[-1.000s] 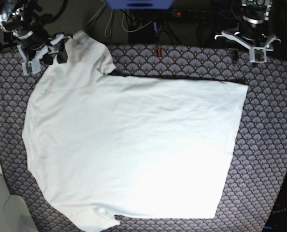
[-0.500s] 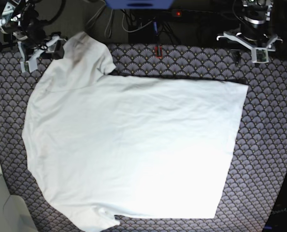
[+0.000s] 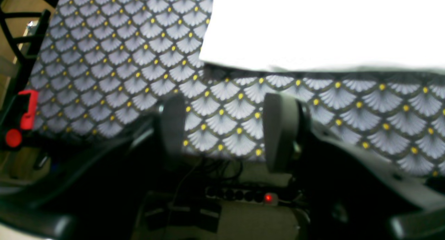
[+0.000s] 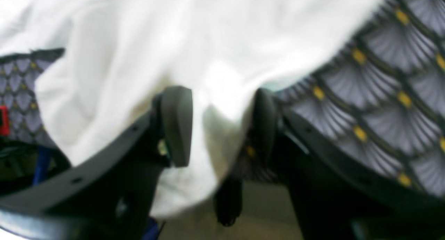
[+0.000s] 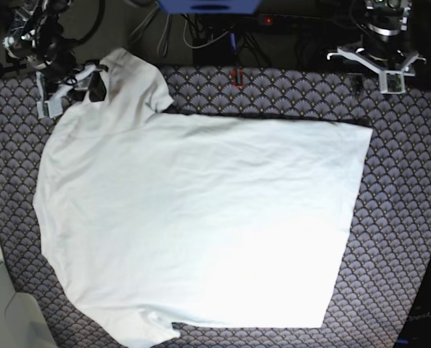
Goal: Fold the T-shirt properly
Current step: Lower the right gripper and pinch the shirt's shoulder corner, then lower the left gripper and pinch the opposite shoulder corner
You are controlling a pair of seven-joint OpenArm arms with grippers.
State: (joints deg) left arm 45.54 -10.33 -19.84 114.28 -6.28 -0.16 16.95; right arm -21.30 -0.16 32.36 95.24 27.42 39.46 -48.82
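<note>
A fan-patterned cloth [image 5: 408, 217] covers the table. The right gripper [image 5: 70, 83] has come down at the T-shirt's [image 5: 201, 225] upper sleeve; its jaws stand apart around a fold of cloth. The left gripper [image 5: 379, 67] stays open over bare cloth. The shirt lies flat, white, lightly creased, mid-table.

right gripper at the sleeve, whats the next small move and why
Probably close the right gripper on the plain white soft cloth T-shirt: in the right wrist view its open jaws straddle a raised fold of sleeve cloth, while the left gripper hangs open over bare patterned mat.
</note>
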